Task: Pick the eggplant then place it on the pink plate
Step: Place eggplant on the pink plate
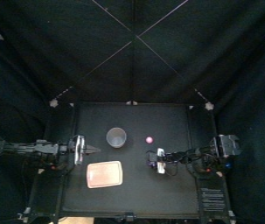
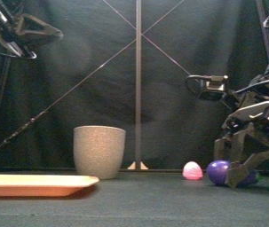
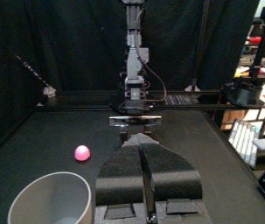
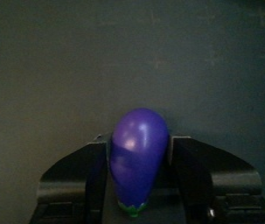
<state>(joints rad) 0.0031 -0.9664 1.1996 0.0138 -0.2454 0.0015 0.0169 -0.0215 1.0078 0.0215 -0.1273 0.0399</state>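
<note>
The right gripper (image 2: 236, 174) is low on the right side of the black counter (image 1: 135, 197), and its jaws are closed in on the two sides of the purple toy eggplant with a small green stem (image 4: 138, 149). From the wrist view the jaws seem to press on the round body, the stem end lying back between them. The eggplant still rests on the counter.

The body is smooth and rounded, so in my judgement the main risk is that it slips forward out of the jaws during the lift, or turns between them, because the hold is on a curved surface and not on a flat one.

A small pink toy egg (image 2: 193, 170) stands just beside the eggplant on its left. A sideways move at low height could knock it and send it rolling.

The flat pink tray (image 2: 30, 184) lies well apart, at the near left, and the tall grey speckled cup (image 2: 98, 151) stands farther back between the two — a carry that is too low or too far back may strike it. A release from too high could let the eggplant roll off the shallow tray.

The left gripper (image 3: 142, 144) rests at the left with jaws together, raised high — well clear of the tray.
</note>
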